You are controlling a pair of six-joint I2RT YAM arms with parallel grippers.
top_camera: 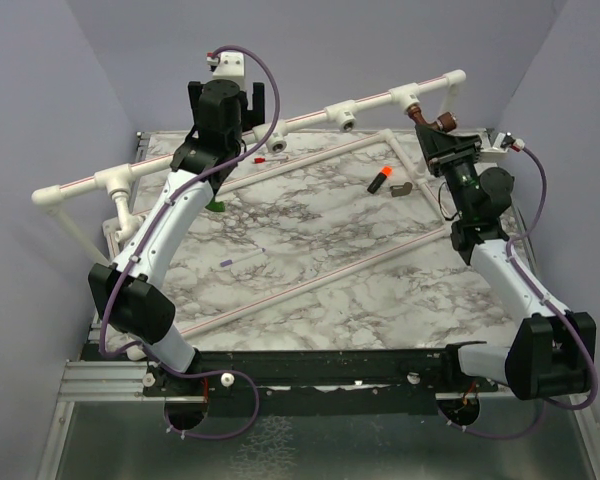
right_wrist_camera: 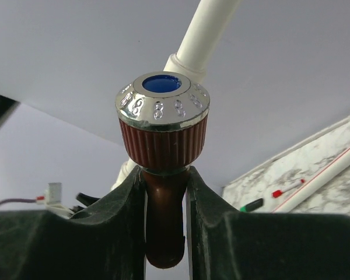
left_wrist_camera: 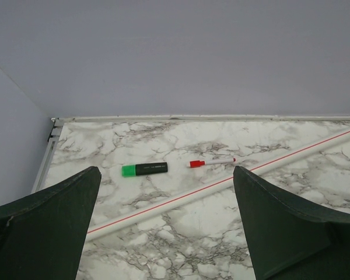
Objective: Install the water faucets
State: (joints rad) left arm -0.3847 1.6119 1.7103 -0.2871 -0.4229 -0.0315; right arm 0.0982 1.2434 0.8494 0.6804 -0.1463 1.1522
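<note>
My right gripper point(top_camera: 443, 135) is shut on the dark reddish-brown faucet point(top_camera: 430, 122), held up at the right-hand tee point(top_camera: 407, 98) of the raised white pipe line point(top_camera: 310, 117). In the right wrist view the fingers point(right_wrist_camera: 116, 233) clamp its spout below the ribbed knob point(right_wrist_camera: 162, 131) with the chrome, blue-centred cap, and my gripper point(right_wrist_camera: 165, 233) is closed round it. My left gripper point(top_camera: 233, 100) is open and empty, raised near the middle tee point(top_camera: 276, 131); it also shows in the left wrist view point(left_wrist_camera: 166, 233). I make out no green faucet; a white faucet is on the left-hand tee.
A green-capped black marker point(left_wrist_camera: 144, 169) and a red-capped pen point(left_wrist_camera: 212, 162) lie on the marble table beside a thin white pipe with a red line point(left_wrist_camera: 221, 183). An orange-and-black cylinder point(top_camera: 380, 180) and a grey-brown bent piece point(top_camera: 402, 189) lie at the back right. Walls enclose the table.
</note>
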